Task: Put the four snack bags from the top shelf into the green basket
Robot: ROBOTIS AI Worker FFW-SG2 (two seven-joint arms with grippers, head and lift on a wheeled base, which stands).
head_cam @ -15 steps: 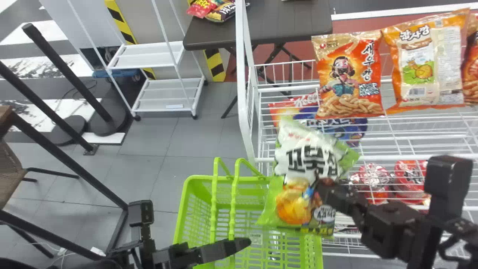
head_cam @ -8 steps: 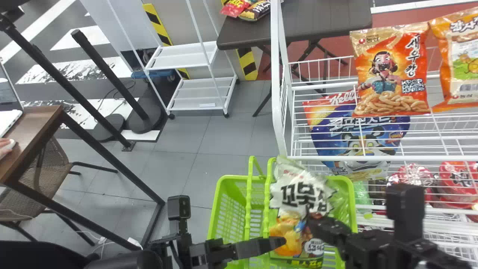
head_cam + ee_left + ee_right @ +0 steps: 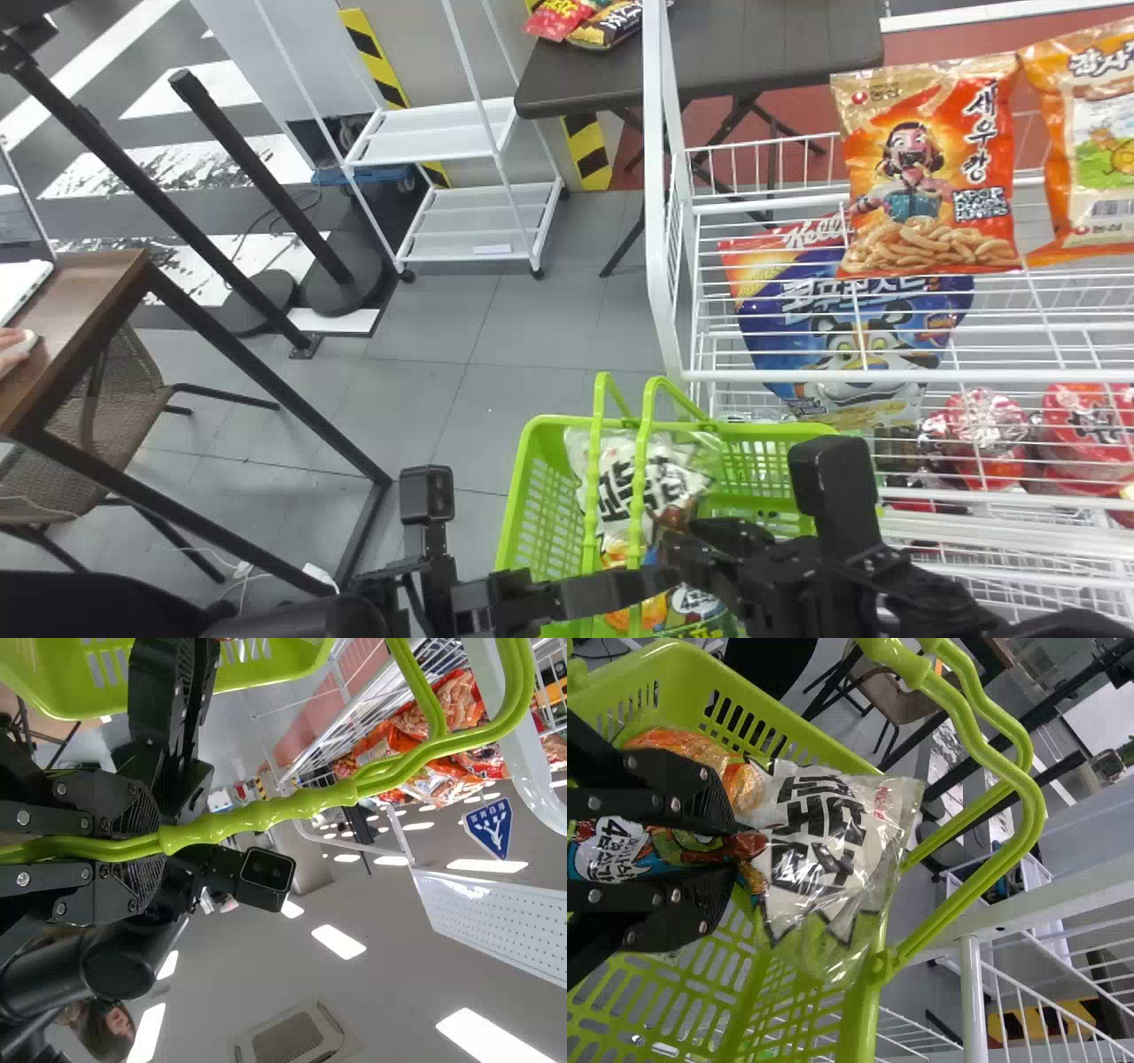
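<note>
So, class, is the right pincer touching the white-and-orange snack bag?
Touching. The right wrist view shows the right pincer closed on the snack bag, its film bunched between the fingers.

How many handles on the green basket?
2: the left handle and the right handle, side by side above the basket, both toward its left half.

My bag has come down into the basket.
My right gripper [image 3: 675, 534] has carried the shiny white-and-orange plastic snack bag [image 3: 617, 492] leftward and lower, from beside the shelf to behind the raised handles [image 3: 640, 478] of the green slatted plastic basket [image 3: 762, 431]; my head view has swung left.
</note>
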